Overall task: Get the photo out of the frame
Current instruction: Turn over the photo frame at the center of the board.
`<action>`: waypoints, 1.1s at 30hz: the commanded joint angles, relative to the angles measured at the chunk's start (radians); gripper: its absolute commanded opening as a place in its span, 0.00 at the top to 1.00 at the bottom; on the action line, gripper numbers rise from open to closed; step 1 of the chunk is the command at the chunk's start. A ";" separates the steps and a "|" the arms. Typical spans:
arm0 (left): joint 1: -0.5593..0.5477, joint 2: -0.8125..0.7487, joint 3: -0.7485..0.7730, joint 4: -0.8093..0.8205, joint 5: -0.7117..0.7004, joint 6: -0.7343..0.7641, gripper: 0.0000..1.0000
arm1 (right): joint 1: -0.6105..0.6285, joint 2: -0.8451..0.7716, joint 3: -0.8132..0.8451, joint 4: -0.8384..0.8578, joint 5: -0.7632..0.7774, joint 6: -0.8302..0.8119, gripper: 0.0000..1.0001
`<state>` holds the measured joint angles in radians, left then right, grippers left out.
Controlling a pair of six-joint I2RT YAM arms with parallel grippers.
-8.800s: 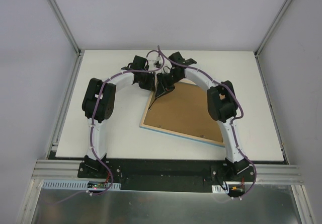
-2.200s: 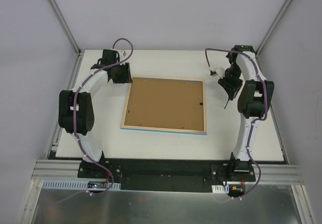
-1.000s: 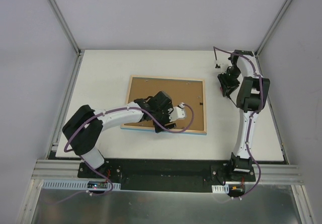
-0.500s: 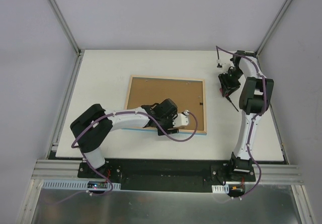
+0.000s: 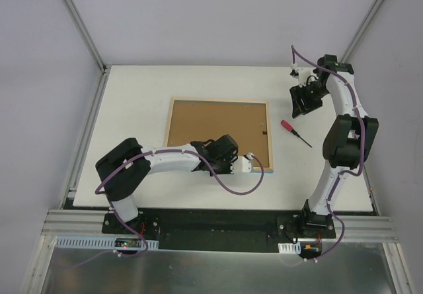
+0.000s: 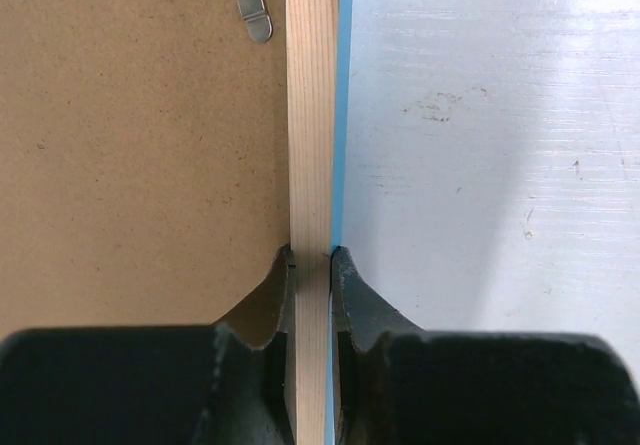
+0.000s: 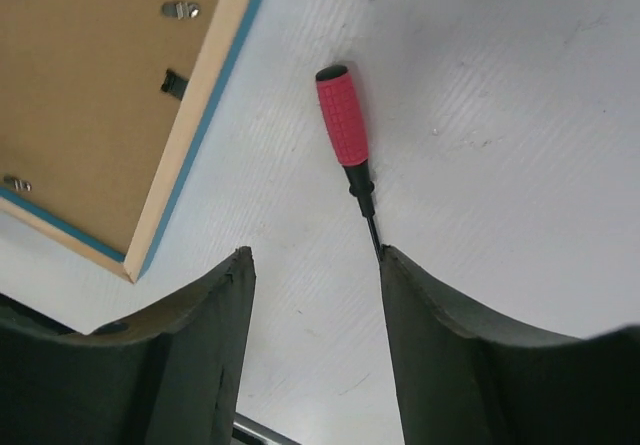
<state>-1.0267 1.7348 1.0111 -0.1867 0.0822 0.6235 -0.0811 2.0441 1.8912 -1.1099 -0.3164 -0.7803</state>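
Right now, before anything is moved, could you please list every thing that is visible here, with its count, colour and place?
frame: one, pale wood rim with light-blue edge, lying front down mid-table
backing board: one, brown, inside the frame
turn clips: at least two, silver, on the board near the rim
hanger: one, black, on the board by the rim nearest the screwdriver
screwdriver: one, red handle and dark shaft, lying on the table to the right of the frame
table: one, white
photo: not visible
left gripper: one, black, shut on the frame's near rim
right gripper: one, black, open, above the screwdriver, holding nothing
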 commanded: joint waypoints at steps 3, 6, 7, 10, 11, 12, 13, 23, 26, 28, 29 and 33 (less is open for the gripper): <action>0.014 0.040 0.029 -0.180 0.132 -0.019 1.00 | -0.008 -0.316 -0.278 0.031 -0.165 -0.336 0.44; 0.051 0.028 0.075 -0.212 0.188 -0.034 1.00 | -0.008 -0.451 -0.449 0.079 -0.184 -0.489 0.43; 0.060 0.025 0.089 -0.221 0.201 -0.038 1.00 | -0.008 -0.491 -0.498 0.097 -0.187 -0.531 0.43; 0.082 0.026 0.121 -0.237 0.220 -0.047 1.00 | -0.019 -0.605 -0.644 0.160 -0.205 -0.623 0.43; 0.088 0.028 0.132 -0.241 0.228 -0.051 1.00 | -0.022 -0.640 -0.685 0.166 -0.220 -0.652 0.42; 0.094 0.028 0.142 -0.247 0.241 -0.056 1.00 | -0.025 -0.666 -0.719 0.170 -0.233 -0.680 0.42; 0.102 0.031 0.155 -0.252 0.251 -0.064 1.00 | -0.028 -0.695 -0.757 0.174 -0.246 -0.712 0.42; 0.148 0.066 0.282 -0.303 0.304 -0.116 1.00 | 0.004 -1.051 -1.148 0.337 -0.299 -0.925 0.36; 0.151 0.072 0.313 -0.312 0.310 -0.122 1.00 | 0.035 -1.076 -1.192 0.354 -0.279 -0.922 0.35; 0.154 0.077 0.331 -0.316 0.314 -0.126 1.00 | 0.064 -1.091 -1.231 0.404 -0.257 -0.910 0.34; 0.155 0.081 0.342 -0.321 0.315 -0.130 1.00 | 0.079 -1.095 -1.245 0.436 -0.233 -0.900 0.34; 0.166 0.100 0.388 -0.347 0.330 -0.137 1.00 | 0.199 -1.114 -1.287 0.531 -0.136 -0.861 0.34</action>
<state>-0.8806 1.8336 1.3239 -0.4969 0.3428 0.5304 0.0360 0.9611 0.6312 -0.7040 -0.5098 -1.6493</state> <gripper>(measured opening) 0.074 0.656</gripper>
